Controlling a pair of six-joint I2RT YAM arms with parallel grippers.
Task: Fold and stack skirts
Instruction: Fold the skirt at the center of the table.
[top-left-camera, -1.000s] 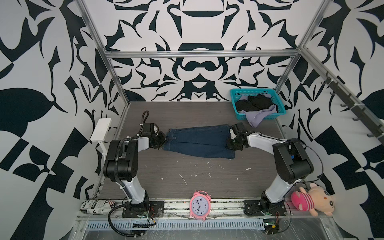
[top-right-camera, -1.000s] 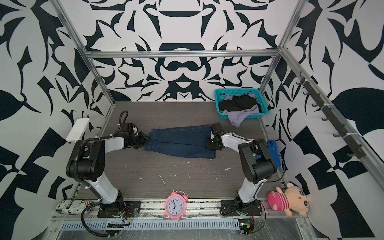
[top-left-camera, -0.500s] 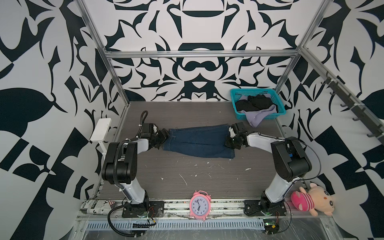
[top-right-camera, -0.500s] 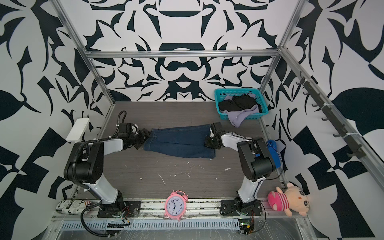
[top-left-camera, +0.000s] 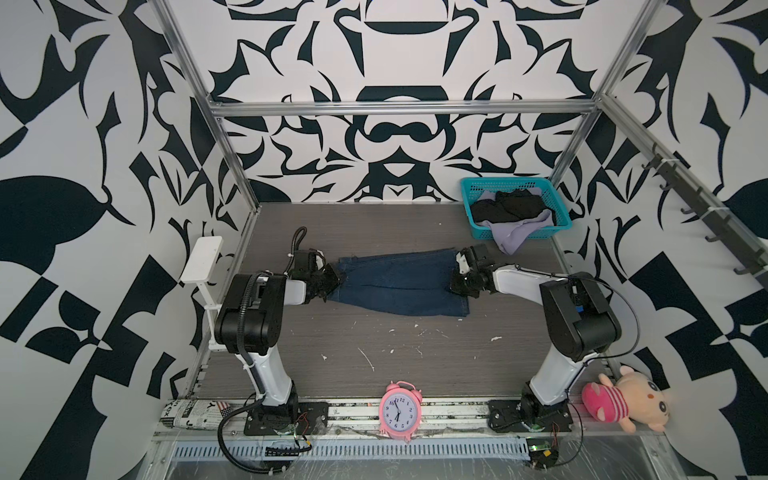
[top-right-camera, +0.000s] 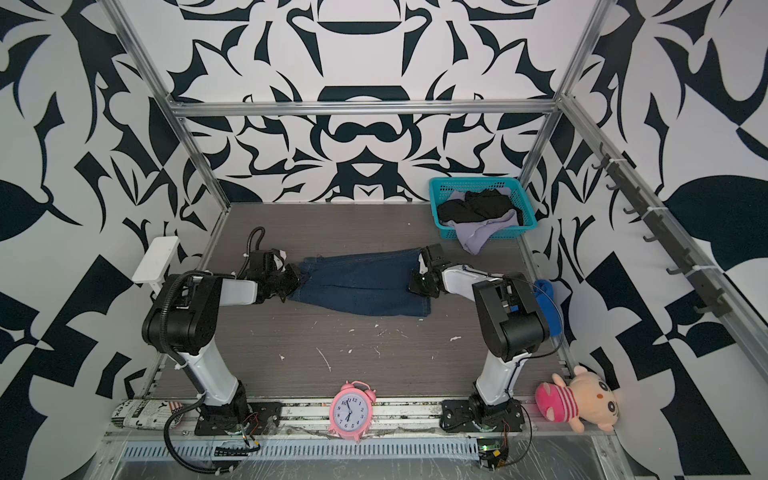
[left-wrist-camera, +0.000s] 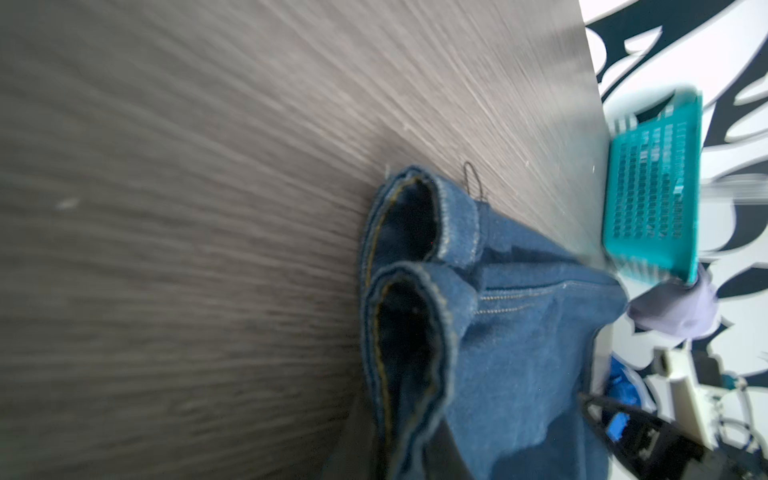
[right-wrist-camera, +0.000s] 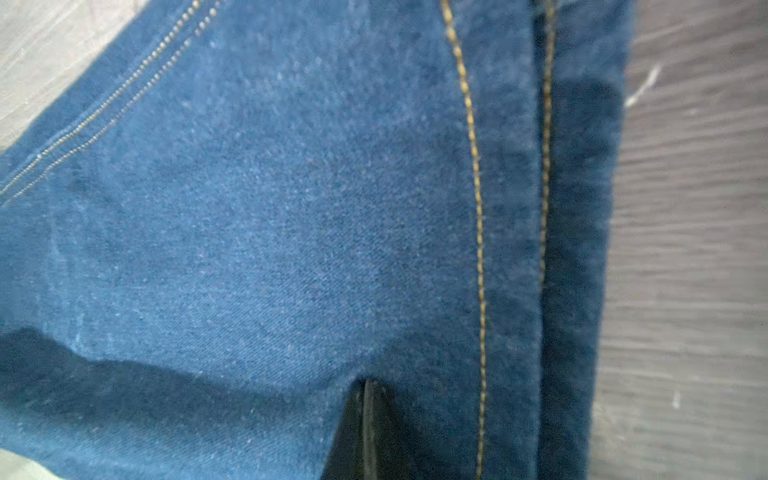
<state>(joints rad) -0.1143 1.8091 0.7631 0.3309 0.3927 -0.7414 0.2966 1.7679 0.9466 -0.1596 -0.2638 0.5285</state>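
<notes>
A dark blue denim skirt (top-left-camera: 399, 284) (top-right-camera: 361, 286) lies flat across the middle of the table in both top views. My left gripper (top-left-camera: 331, 282) (top-right-camera: 296, 281) is at its left end, shut on the rolled denim edge (left-wrist-camera: 415, 316), which runs between its two dark fingers (left-wrist-camera: 453, 453). My right gripper (top-left-camera: 460, 283) (top-right-camera: 419, 282) is shut on the right end, where both fingertips press on top of the denim (right-wrist-camera: 291, 208). A black skirt (top-left-camera: 507, 205) lies in the teal basket (top-left-camera: 505, 181). A lavender skirt (top-left-camera: 515, 237) (left-wrist-camera: 673, 311) hangs over the basket's front wall.
The basket (top-right-camera: 473, 180) (left-wrist-camera: 652, 195) stands at the back right corner. A pink alarm clock (top-left-camera: 400, 411), a plush toy (top-left-camera: 619, 399) and a rolled newspaper (top-left-camera: 195, 413) sit along the front rail. A bright blue cloth (top-right-camera: 544, 291) lies behind my right arm.
My left gripper's jaws spread wide, then closed again on the skirt's left end, a little further in. The right gripper kept its hold and hardly moved.
</notes>
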